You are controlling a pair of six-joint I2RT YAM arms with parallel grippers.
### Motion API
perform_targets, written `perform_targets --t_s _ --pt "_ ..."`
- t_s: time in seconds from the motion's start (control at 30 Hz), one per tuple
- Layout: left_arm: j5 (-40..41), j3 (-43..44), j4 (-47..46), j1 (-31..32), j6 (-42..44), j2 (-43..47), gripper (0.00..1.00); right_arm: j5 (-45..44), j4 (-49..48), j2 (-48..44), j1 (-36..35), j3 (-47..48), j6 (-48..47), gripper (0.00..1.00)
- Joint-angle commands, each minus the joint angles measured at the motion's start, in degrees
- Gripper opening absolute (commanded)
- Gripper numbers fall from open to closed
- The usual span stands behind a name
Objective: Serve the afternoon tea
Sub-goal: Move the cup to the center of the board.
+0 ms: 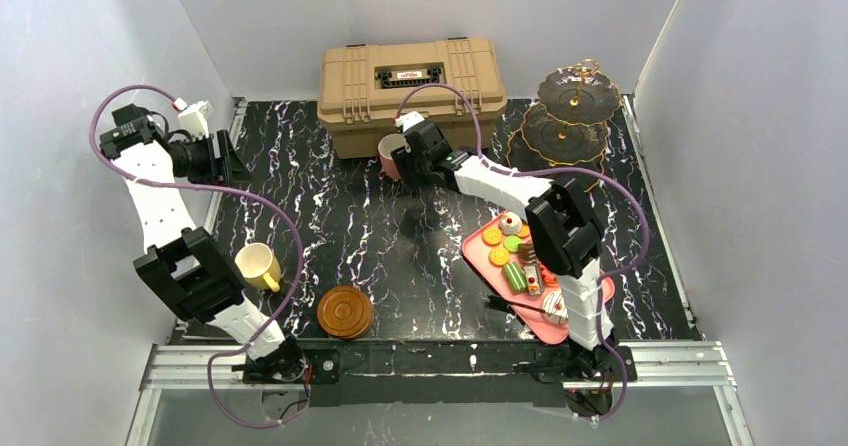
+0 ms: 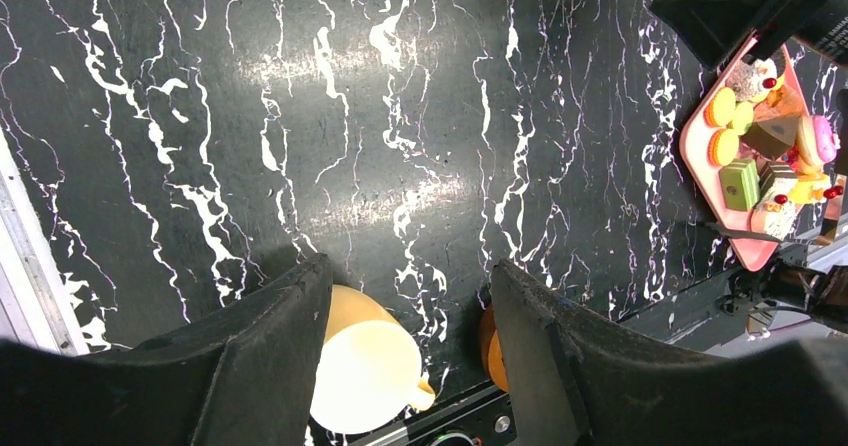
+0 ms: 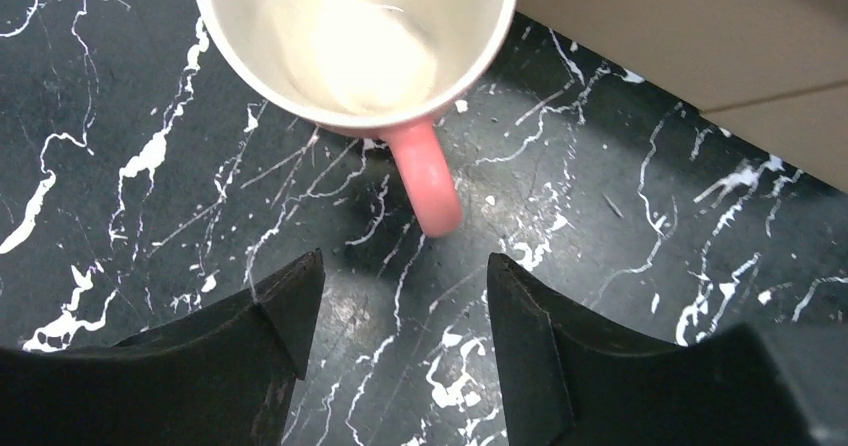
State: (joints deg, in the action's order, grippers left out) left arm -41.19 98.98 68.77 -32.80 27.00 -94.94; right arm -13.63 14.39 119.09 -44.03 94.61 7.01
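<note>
The pink cup (image 3: 350, 46) stands upright just ahead of your right pincer (image 3: 400, 276). Its handle points back toward the gap between the fingers, and its pale inside shows down to the bottom. This pincer is open and holds nothing. Beyond the cup is the tan toolbox (image 1: 415, 86); its red-and-white label is too small to read. The pink tray (image 1: 478, 256) of pastries (image 1: 515, 266) lies well behind this pincer. The right arm reaches far forward and low. Your left pincer (image 2: 410, 276) is raised high, open and holding nothing, with the yellow cup (image 2: 365, 371) below it.
</note>
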Motion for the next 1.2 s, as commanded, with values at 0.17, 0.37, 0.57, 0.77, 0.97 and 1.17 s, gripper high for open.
perform_targets --t_s 0.17,0.37,0.57,0.77,0.97,1.17 --pt "-0.64 2.40 2.84 0.06 1.15 2.68 0.58 -0.44 -6.48 5.15 -0.17 7.55 -0.70 0.57" --pt "-0.55 2.54 2.94 0.00 1.43 2.55 0.58 -2.96 -7.53 6.47 -1.16 8.95 -2.05 0.45" --pt "-1.26 2.45 2.95 0.00 1.03 2.57 0.58 -4.31 -9.64 6.00 -5.53 7.30 -0.64 0.07" --pt "-1.43 1.88 2.90 -0.08 1.27 3.14 0.58 -6.03 -13.31 4.23 -12.83 5.08 3.12 0.01" --pt "-1.26 1.66 2.94 -0.06 1.04 3.22 0.58 -7.06 -13.87 7.21 -20.12 9.67 3.50 0.01" --pt "-0.59 1.98 2.95 -0.17 0.07 3.09 0.58 -7.31 -13.29 12.78 -23.90 16.62 4.31 0.01"
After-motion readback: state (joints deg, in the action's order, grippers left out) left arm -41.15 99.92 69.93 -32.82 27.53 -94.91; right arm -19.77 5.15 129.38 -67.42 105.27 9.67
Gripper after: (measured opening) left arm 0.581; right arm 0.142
